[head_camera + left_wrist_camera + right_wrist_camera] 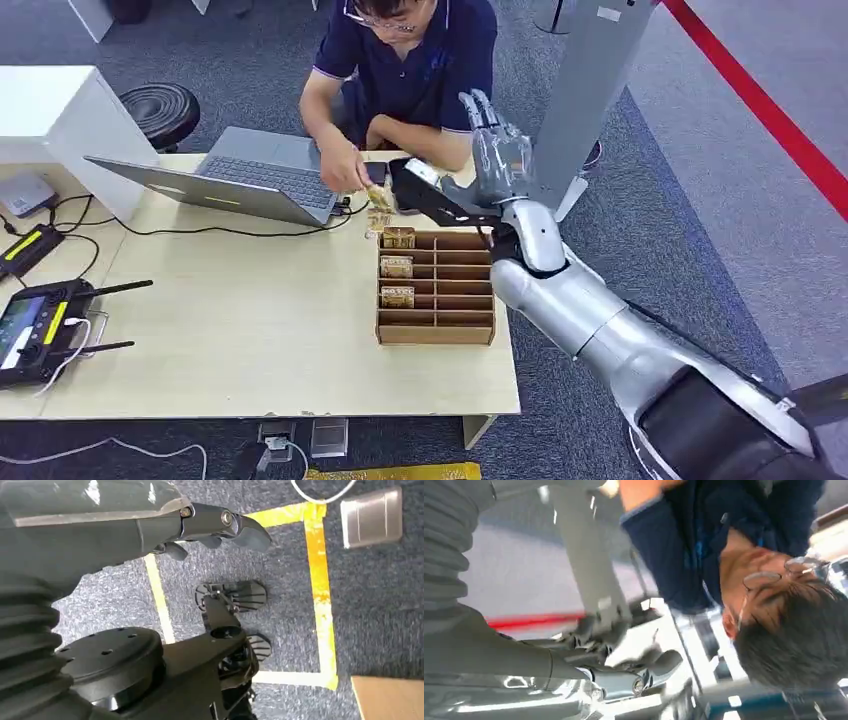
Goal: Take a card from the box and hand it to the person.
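While my right robot hand (497, 155) hangs raised past the far right corner of the worktop (250, 340), its fingers stand spread and upright, holding nothing! The card (379, 198) sits in the person's hand (345, 170), just beyond the far end of the box (436, 288), so it lies to the left of my palm, out of my hold. More cards (397, 267) stand in the box's left slots, below and nearer me than that hand; the box runs lengthwise away from me. My right arm is clearly the nearer one. My left robot hand (220, 527) hangs low over the carpet, fingers open and extended, carrying nothing.
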`<state>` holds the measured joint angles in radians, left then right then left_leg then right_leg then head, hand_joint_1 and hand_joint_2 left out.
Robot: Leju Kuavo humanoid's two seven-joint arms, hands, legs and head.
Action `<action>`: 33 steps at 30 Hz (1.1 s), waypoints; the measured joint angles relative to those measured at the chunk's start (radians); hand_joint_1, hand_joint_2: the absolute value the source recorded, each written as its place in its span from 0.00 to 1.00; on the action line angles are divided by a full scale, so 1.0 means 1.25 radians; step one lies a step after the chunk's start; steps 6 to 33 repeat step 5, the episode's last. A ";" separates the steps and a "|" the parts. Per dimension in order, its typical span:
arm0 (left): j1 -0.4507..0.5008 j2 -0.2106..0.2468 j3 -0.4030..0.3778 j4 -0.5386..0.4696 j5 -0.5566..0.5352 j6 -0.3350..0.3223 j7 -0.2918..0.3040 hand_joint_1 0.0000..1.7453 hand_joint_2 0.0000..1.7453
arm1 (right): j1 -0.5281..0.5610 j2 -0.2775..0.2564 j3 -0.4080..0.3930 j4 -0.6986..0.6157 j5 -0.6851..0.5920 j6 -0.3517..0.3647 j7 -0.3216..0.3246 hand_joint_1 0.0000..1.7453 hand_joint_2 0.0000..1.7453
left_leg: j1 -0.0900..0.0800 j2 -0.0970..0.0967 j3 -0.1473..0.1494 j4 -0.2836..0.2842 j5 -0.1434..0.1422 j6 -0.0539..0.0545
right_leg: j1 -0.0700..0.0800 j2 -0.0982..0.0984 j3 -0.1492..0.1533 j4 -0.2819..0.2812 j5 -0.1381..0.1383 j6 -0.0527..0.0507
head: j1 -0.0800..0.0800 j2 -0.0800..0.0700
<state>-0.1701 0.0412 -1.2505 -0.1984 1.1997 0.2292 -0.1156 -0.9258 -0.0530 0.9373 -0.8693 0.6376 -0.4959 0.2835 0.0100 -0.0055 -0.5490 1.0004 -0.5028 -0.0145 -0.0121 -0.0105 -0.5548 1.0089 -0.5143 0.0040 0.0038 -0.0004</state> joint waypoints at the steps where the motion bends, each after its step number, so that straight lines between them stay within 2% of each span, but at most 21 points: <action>1: 0.003 0.000 0.000 0.000 0.003 0.002 0.000 0.00 0.00 | 0.014 -0.005 -0.006 -0.020 -0.034 0.001 -0.010 0.00 1.00 | 0.000 0.000 0.000 0.000 0.000 0.000 | 0.000 0.000 0.000 0.000 0.000 0.000 | 0.000 0.000; 3: 0.012 0.000 0.000 0.000 0.010 0.003 -0.003 0.00 0.00 | 0.045 -0.018 -0.016 -0.062 -0.104 0.012 -0.035 0.00 1.00 | 0.000 0.000 0.000 0.000 0.000 0.000 | 0.000 0.000 0.000 0.000 0.000 0.000 | 0.001 0.000; 5: 0.019 0.002 0.000 0.000 0.018 0.005 -0.009 0.00 0.00 | 0.084 -0.035 -0.032 -0.111 -0.227 0.040 -0.077 0.00 1.00 | 0.000 0.000 0.000 0.000 0.000 0.000 | 0.000 0.000 0.000 0.000 0.000 0.000 | 0.001 0.000; 33: 0.019 0.002 0.000 0.000 0.018 0.005 -0.009 0.00 0.00 | 0.084 -0.035 -0.032 -0.111 -0.227 0.040 -0.077 0.00 1.00 | 0.000 0.000 0.000 0.000 0.000 0.000 | 0.000 0.000 0.000 0.000 0.000 0.000 | 0.001 0.000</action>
